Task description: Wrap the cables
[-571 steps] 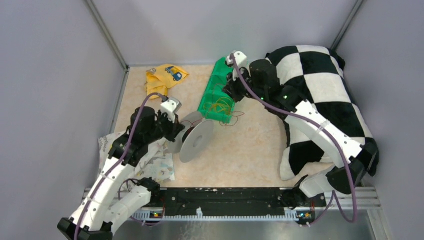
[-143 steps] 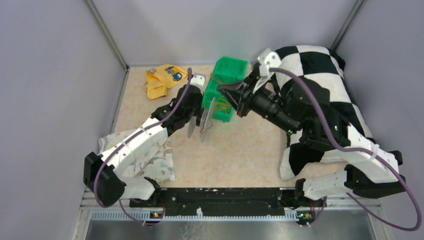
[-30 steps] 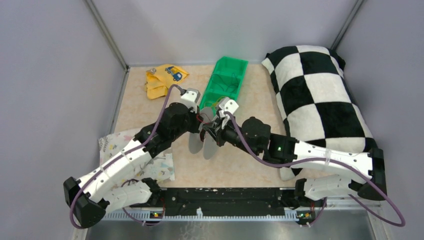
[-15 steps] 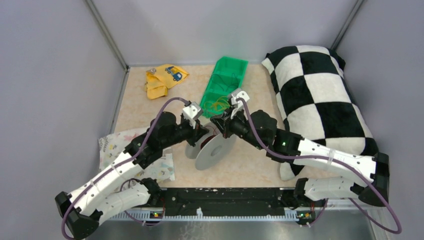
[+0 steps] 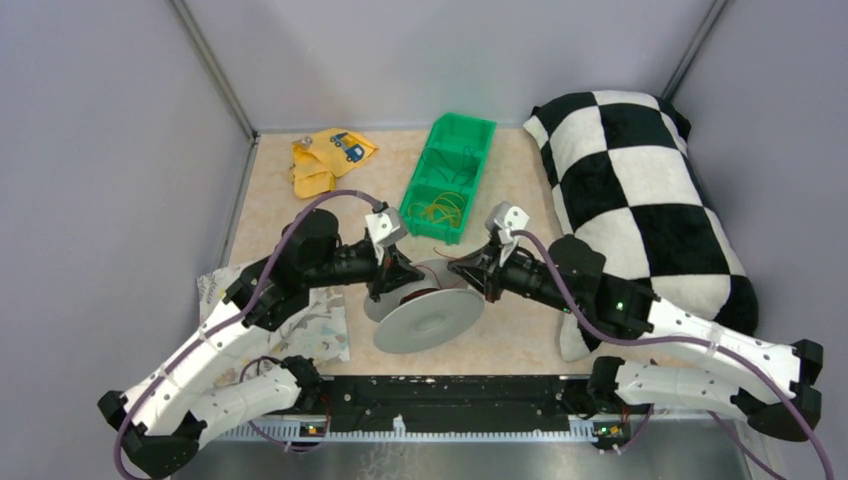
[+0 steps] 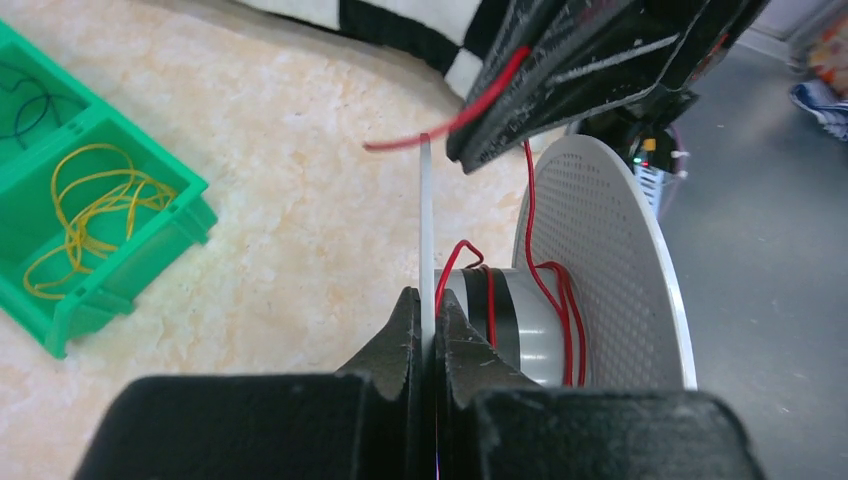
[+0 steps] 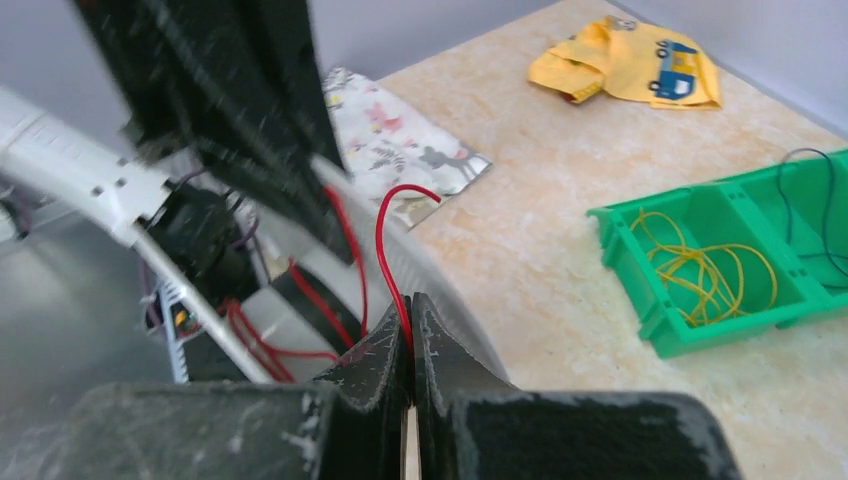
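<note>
Top view: the spool (image 5: 425, 310) is held tilted in the air over the near part of the table, about mid-width, sitting between both claws. The left gripper (image 5: 392, 268) is coming at it from the left edge side, the right gripper (image 5: 470, 272) from the right edge side; both are touching or just beside it, the left one nearer the hub. The bin (image 5: 478, 128) is sitting at the far edge, the pillow (image 5: 640, 170) along the right edge, one cloth (image 5: 325, 158) in the far-left corner. Left wrist view: the left claw is pinching shut on the thin rim of one flange (image 6: 424, 230), holding the spool with its axis running across the view. The wire (image 6: 528, 220) is dropping from the right claw above into the gap between the flanges and onto the hub (image 6: 535, 335), where a few loose turns are showing. Right wrist view: the right claw is clamping together on the red wire, a short tail curling out past the tips. The spool is lying just below and ahead of it. Judging the next wrap: the wire needs carrying around the hub, across the axis, staying between the flanges.
</note>
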`<state>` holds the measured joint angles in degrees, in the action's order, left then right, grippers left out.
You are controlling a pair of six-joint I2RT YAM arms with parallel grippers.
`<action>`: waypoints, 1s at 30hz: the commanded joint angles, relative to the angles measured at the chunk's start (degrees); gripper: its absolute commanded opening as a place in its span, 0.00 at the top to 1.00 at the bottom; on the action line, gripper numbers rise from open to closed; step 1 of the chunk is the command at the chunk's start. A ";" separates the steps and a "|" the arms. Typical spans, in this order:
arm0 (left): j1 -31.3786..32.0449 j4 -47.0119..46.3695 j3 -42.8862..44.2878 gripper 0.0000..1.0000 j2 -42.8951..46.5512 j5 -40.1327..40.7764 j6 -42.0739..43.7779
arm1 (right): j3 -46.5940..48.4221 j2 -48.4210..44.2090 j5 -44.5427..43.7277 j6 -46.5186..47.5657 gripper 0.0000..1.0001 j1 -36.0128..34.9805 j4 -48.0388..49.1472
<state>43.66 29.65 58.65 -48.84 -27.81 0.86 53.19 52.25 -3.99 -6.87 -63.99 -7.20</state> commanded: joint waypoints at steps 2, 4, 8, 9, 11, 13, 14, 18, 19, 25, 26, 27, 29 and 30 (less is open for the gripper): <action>-0.29 2.09 8.78 1.00 -4.65 -11.48 -1.46 | -3.98 -5.62 13.88 5.53 1.00 0.44 0.77; -0.83 1.93 10.49 1.00 -6.53 -14.02 -3.73 | -5.57 -7.24 15.59 5.93 1.00 0.44 2.15; -3.20 0.22 12.92 1.00 -9.68 -20.77 -7.56 | -9.32 -10.61 18.50 6.65 1.00 0.40 5.84; -4.14 -0.44 13.23 1.00 -10.45 -22.94 -8.69 | -10.34 -11.95 18.60 6.66 1.00 0.39 6.71; -7.04 -2.06 13.59 1.00 -12.16 -29.27 -10.70 | -11.59 -13.40 18.70 6.63 1.00 0.37 6.85; -9.82 -4.74 13.29 1.00 -14.42 -35.60 -13.38 | -11.75 -14.02 19.17 6.53 1.00 0.43 6.85; -10.94 -6.73 12.78 1.00 -15.64 -39.03 -15.02 | -11.75 -14.18 19.47 6.57 1.00 0.44 6.74; -13.65 -19.22 8.20 1.00 -20.17 -47.96 -23.36 | -12.72 -14.83 20.84 6.61 1.00 0.40 6.33; -14.09 -21.17 7.22 1.00 -21.21 -48.52 -27.54 | -13.39 -15.19 21.12 6.65 1.00 0.44 6.81; -15.47 -26.87 5.40 1.00 -29.75 -55.53 -37.73 | -16.71 -15.70 21.73 6.15 1.00 0.44 9.64; -15.45 -30.09 4.15 1.00 -30.15 -55.37 -40.07 | -17.06 -15.78 21.98 6.03 1.00 0.49 9.77; -15.51 -34.92 2.50 1.00 -30.25 -55.11 -44.66 | -17.47 -15.86 22.23 5.86 1.00 0.45 10.02; -15.60 -49.25 -1.71 1.00 -30.18 -54.68 -57.60 | -18.12 -16.13 22.81 5.67 1.00 0.44 10.36; -15.77 -55.88 -3.25 1.00 -30.28 -54.35 -63.23 | -18.50 -16.27 23.11 5.65 1.00 0.44 10.74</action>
<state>28.97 0.73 59.86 -79.44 -84.73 -37.50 35.77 36.47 13.91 -1.10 -63.40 0.89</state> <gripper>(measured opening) 0.030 0.004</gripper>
